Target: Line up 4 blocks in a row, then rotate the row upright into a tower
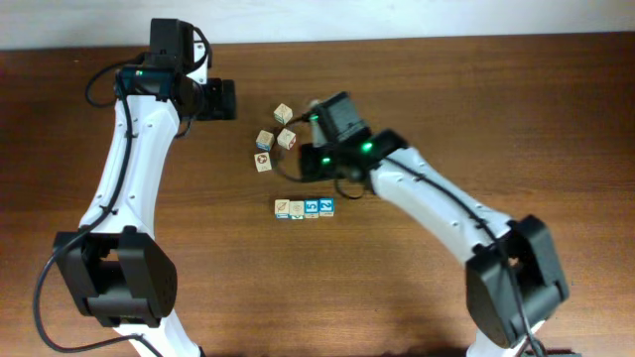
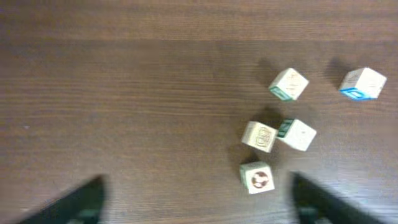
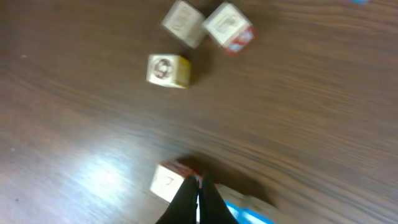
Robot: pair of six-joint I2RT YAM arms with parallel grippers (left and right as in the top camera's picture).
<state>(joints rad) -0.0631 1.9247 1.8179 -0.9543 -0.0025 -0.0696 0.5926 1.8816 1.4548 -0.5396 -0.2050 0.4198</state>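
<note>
While the right gripper [image 3: 198, 190] has its two fingers pressed together with nothing between them, its tip is in the air at twelve o'clock of the row of four blocks [image 1: 298, 209]. In the wrist view it sits just at three o'clock of a beige block [image 3: 168, 183], with a blue-faced block [image 3: 249, 216] toward four o'clock. The tip does not touch wood. The left gripper [image 2: 198, 186] stands wide apart and empty, at ten o'clock of the loose cubes [image 1: 288, 139] and well away from the row. Seen from overhead, the four blocks sit side by side and touching on the table [image 1: 496, 99], at five o'clock of those loose cubes. They look light, stiff and smooth-faced, so they should skid or tip at a slight push rather than give. Since neighbours touch, the free faces are those at twelve and six o'clock. A pinch across these, low on the block, seems the safest hold, and the pressed-together fingers would need to part first.
</note>
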